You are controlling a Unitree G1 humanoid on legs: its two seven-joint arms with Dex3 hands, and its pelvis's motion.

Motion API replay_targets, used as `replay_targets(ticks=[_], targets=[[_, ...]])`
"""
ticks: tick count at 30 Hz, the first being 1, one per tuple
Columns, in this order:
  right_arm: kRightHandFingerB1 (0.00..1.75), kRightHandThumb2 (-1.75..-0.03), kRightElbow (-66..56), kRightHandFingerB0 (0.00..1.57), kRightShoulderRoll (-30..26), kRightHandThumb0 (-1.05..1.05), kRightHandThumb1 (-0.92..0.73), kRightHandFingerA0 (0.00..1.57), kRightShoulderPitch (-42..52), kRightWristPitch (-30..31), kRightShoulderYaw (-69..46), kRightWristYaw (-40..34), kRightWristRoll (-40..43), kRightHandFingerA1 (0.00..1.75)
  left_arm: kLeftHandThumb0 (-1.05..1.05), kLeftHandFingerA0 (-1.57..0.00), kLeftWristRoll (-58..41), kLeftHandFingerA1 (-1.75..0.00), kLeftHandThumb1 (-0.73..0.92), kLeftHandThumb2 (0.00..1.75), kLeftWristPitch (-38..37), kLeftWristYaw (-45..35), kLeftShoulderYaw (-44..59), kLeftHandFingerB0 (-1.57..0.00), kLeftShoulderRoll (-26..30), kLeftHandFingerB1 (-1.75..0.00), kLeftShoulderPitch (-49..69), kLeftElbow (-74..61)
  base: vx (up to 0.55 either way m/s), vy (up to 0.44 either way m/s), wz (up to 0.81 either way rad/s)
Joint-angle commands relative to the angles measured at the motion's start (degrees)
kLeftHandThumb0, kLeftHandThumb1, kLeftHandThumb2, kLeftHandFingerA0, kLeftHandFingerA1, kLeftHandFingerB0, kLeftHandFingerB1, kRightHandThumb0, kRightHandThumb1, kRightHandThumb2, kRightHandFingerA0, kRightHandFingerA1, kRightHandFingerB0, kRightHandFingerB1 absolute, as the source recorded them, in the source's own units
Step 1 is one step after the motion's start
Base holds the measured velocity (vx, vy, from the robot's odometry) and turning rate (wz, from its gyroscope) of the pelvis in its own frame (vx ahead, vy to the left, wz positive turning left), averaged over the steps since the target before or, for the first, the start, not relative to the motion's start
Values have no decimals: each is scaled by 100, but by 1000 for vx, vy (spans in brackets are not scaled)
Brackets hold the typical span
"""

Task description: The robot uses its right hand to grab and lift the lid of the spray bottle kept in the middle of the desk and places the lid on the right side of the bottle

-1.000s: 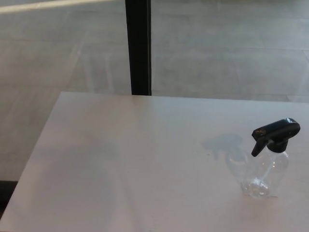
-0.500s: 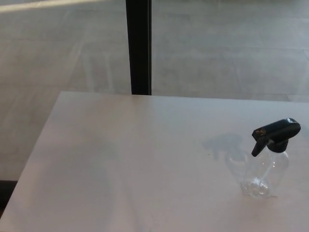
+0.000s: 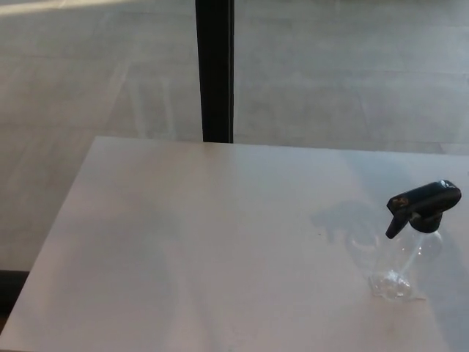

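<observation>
A clear plastic spray bottle (image 3: 404,262) stands upright on the pale desk (image 3: 220,242), near the right edge of the head view. Its black trigger lid (image 3: 423,204) sits on the bottle's neck, nozzle pointing left. The bottle's shadow falls on the desk just to its left. Neither of my hands shows in the picture.
Behind the desk's far edge rises a dark vertical post (image 3: 215,70) in front of a grey floor seen through glass. The desk's left edge runs diagonally down toward the lower left corner.
The whole picture has shifted slightly right, so the camera has moved. The bottle and its lid stand as before.
</observation>
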Motion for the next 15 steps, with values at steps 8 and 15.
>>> replay_targets(ticks=[8,15], targets=[[28,-59,-385,20,-406,-60,-63,15,-179,89,1119,1138,-1088,42,-80,-56,22,-49,85,66,-159,-85,-122,-37,106,-39,56,18,0,0,0],[40,-82,-367,14,-421,-65,-51,9,-441,-238,1451,1142,-1794,50,-83,-54,-2,-50,84,65,-139,-82,-101,-37,84,-40,73,54,0,0,0]])
